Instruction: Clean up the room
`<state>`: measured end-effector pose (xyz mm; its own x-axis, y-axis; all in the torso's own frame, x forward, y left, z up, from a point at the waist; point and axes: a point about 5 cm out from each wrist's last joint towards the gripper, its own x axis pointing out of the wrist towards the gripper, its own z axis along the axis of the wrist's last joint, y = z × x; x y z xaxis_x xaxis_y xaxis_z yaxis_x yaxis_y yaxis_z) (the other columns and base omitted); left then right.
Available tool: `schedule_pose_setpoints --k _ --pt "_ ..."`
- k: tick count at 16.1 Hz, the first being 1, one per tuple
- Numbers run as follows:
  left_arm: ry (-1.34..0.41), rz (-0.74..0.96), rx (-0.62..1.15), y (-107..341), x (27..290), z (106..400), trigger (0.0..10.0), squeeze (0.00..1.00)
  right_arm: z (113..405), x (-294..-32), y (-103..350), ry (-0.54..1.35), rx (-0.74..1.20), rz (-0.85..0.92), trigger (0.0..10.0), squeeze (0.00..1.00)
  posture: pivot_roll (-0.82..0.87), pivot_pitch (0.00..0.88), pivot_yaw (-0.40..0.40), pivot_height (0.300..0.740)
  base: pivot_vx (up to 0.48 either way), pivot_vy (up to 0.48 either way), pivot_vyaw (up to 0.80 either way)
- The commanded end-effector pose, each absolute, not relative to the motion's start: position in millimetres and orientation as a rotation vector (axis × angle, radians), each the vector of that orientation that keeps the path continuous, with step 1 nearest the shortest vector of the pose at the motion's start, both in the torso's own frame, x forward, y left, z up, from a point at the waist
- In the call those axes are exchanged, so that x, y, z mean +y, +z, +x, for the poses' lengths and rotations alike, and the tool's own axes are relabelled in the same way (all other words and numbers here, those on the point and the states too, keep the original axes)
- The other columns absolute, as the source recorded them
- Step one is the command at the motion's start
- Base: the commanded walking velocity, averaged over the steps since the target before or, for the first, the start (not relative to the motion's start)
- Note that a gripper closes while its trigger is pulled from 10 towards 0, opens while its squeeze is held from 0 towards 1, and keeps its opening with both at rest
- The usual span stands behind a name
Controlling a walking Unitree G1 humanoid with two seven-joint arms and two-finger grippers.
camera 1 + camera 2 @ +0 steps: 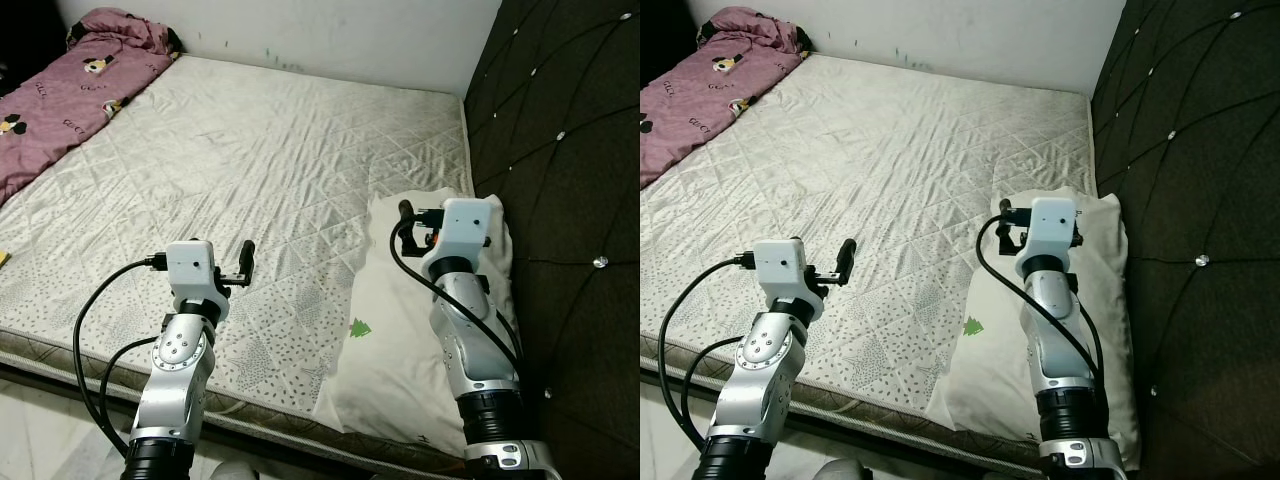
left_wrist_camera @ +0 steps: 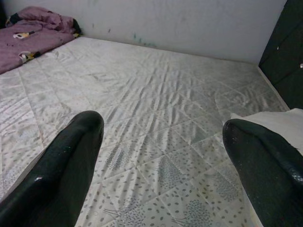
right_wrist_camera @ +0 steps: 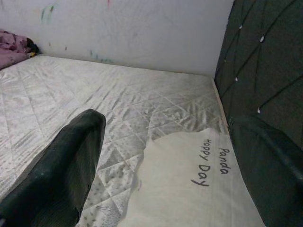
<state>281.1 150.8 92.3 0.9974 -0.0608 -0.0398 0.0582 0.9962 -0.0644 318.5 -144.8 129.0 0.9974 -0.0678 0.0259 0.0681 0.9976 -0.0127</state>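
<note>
Both grippers were held above the bed (image 1: 250, 150).
Left gripper (image 2: 165, 161) and right gripper (image 3: 170, 156) were spread, empty; pillow (image 1: 400, 350) lower right, blanket (image 1: 60, 95) upper left.

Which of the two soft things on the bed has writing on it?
The white pillow by the dark headboard reads "Happy Day Panda". The pink blanket carries cartoon figures.

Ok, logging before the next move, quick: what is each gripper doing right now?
Left gripper: open, holding nothing, above the mattress.
Right gripper: open, holding nothing, over the pillow by the headboard.
</note>
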Motion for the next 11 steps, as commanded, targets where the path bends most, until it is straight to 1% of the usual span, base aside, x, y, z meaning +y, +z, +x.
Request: schedule_pose_setpoints --k 1,5,6,8,11 --pt "-0.063 -0.071 0.050 92.2 149.6 280.4 10.0 0.00 320.3 -145.4 130.6 -0.079 -0.022 0.014 10.0 0.00 0.02 0.000 -0.011 0.740 0.000 0.000 0.00" --pt "-0.062 -0.083 0.051 92.6 148.8 281.4 10.0 0.00 320.2 -139.5 131.2 -0.064 -0.021 0.047 10.0 0.00 0.02 0.000 -0.013 0.740 0.000 0.000 0.00" --pt "-0.064 -0.083 0.049 93.2 148.3 281.9 10.0 0.00 320.8 -138.8 131.4 -0.055 -0.023 0.036 10.0 0.00 0.03 0.000 -0.013 0.740 0.000 0.000 -0.42" --pt "-0.066 -0.085 0.045 94.1 146.9 282.9 10.0 0.00 321.5 -139.1 130.4 -0.059 -0.014 0.038 10.0 0.00 0.03 0.000 -0.013 0.740 0.000 0.328 -0.66" --pt "-0.065 -0.088 0.044 94.5 145.3 284.6 10.0 0.00 320.8 -139.2 128.0 -0.054 -0.005 0.037 10.0 0.00 0.02 0.000 -0.013 0.740 0.000 0.353 0.00"
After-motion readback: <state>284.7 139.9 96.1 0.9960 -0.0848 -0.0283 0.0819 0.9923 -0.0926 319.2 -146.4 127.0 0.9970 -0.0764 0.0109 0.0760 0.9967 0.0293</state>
